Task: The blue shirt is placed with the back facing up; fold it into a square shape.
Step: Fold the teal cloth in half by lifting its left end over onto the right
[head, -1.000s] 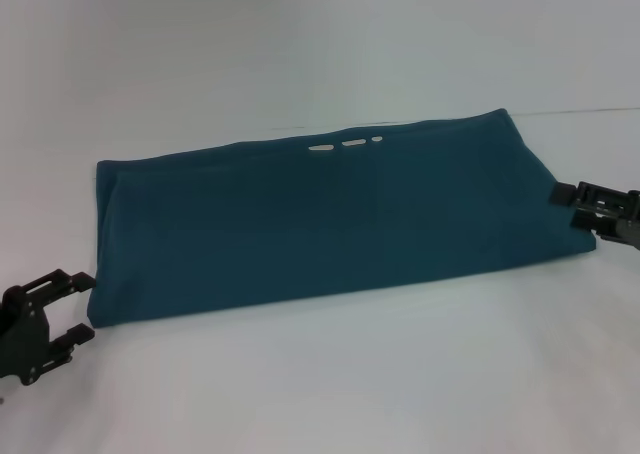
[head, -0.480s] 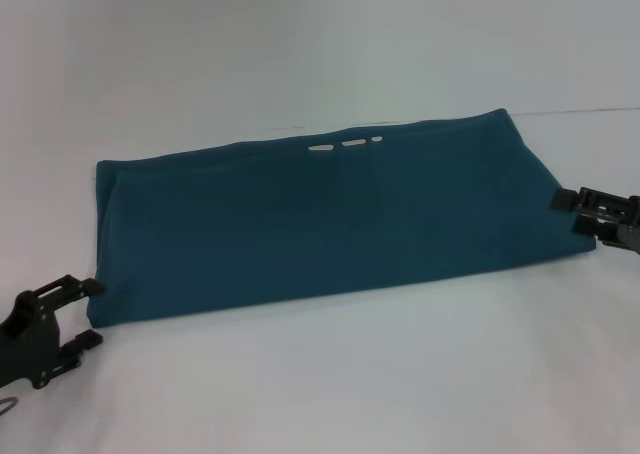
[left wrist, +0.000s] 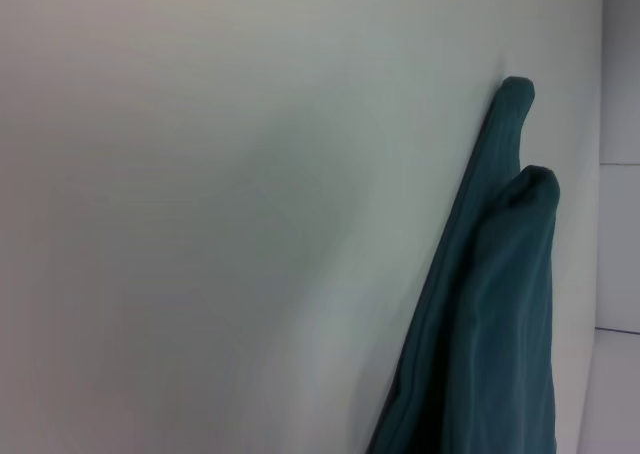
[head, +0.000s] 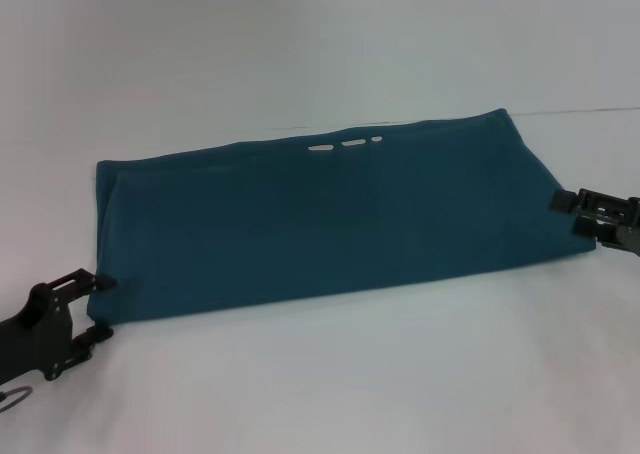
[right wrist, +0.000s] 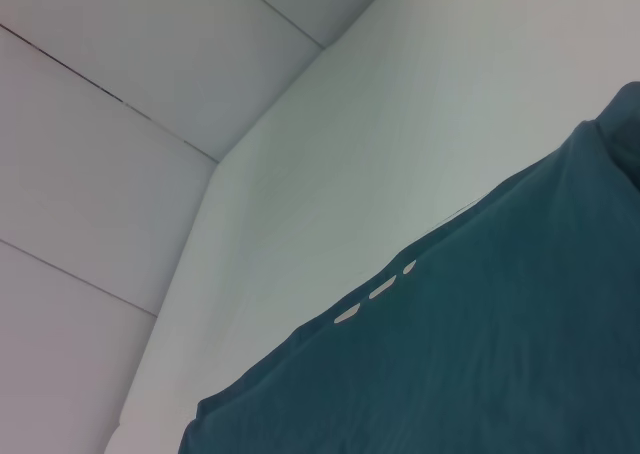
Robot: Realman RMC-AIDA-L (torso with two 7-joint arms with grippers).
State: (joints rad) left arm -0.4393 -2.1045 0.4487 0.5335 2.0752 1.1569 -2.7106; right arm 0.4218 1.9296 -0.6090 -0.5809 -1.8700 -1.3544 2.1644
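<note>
The blue shirt (head: 330,219) lies flat on the white table, folded into a long dark teal band. Small white marks (head: 345,144) show at its far edge. My left gripper (head: 101,306) is open at the band's near left corner, one finger on each side of that corner. My right gripper (head: 570,216) is open at the band's right end, its fingers at the cloth's edge. The left wrist view shows the shirt's folded layers (left wrist: 495,304) edge-on. The right wrist view shows the shirt's top (right wrist: 480,354) and the white marks (right wrist: 380,289).
The white table (head: 320,394) spreads all around the shirt. A thin seam line (head: 590,110) runs across the table at the far right. White panelled walls (right wrist: 110,174) stand behind the table.
My left gripper has moved right and nearer, up to the shirt's near left corner. My right gripper has shifted only slightly. The shirt has not moved.
</note>
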